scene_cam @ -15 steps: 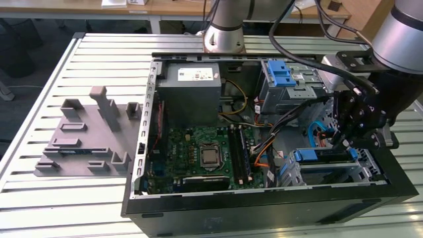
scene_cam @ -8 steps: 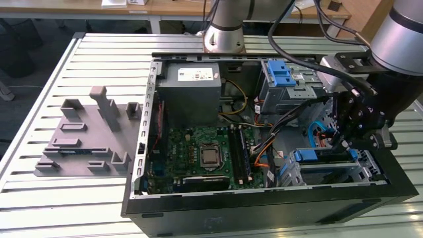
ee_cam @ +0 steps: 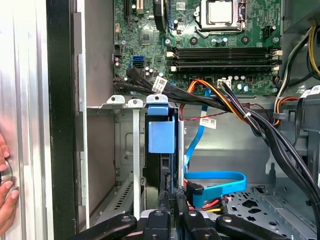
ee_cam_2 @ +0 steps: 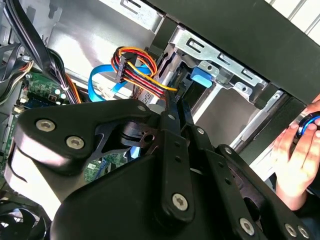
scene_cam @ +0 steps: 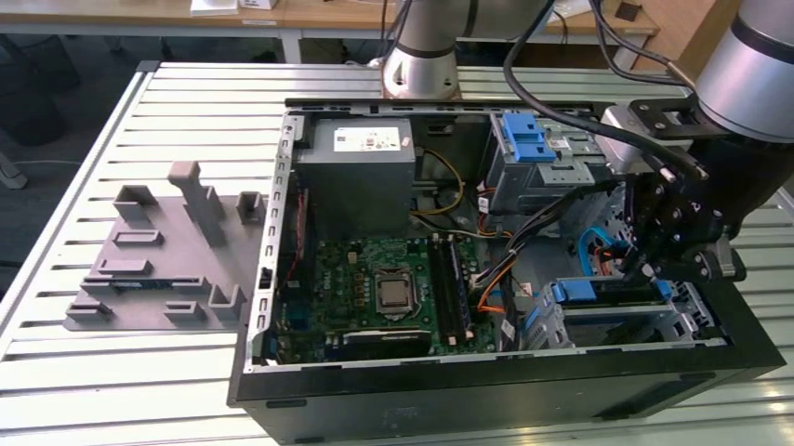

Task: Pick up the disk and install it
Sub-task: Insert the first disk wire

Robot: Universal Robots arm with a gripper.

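The disk (scene_cam: 608,295) sits edge-on in the drive bay at the near corner of the open computer case (scene_cam: 496,381), on the exterior view's right. Its blue plastic frame (ee_cam: 161,135) shows in the first wrist view, and its blue tab (ee_cam_2: 200,77) in the second wrist view. My gripper (scene_cam: 645,271) reaches down into that bay. In both wrist views the fingers (ee_cam: 162,200) stand close together on either side of the disk's near end, so the gripper (ee_cam_2: 176,102) is shut on it. The rest of the disk is hidden inside the metal bay.
Bundled black, orange and yellow cables (ee_cam: 225,100) and a blue flat cable (ee_cam: 215,180) run beside the bay. The motherboard (scene_cam: 385,288), grey power supply (scene_cam: 360,163) and upper drive cage (scene_cam: 534,158) crowd the case. A grey fixture (scene_cam: 162,269) lies outside. A person's hand (ee_cam_2: 295,160) holds a round thing outside the case.
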